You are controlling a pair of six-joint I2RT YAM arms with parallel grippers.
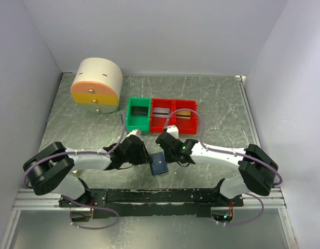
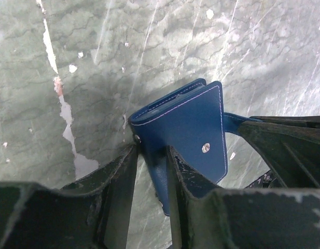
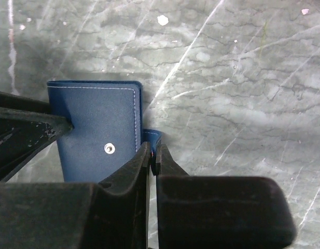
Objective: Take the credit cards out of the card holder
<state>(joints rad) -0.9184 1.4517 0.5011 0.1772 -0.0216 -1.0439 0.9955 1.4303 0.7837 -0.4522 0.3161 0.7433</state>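
Observation:
The navy card holder is closed and held up off the table between both arms. In the left wrist view the card holder shows its snap stud, and my left gripper is opening at its lower edge. In the right wrist view the holder is at the left, and my right gripper is shut on its small strap tab. No credit cards show outside the holder; any inside are hidden.
A green bin and two red bins stand behind the grippers, each holding a flat object. A cream round drawer unit with orange and yellow fronts stands at the back left. Walls close the sides.

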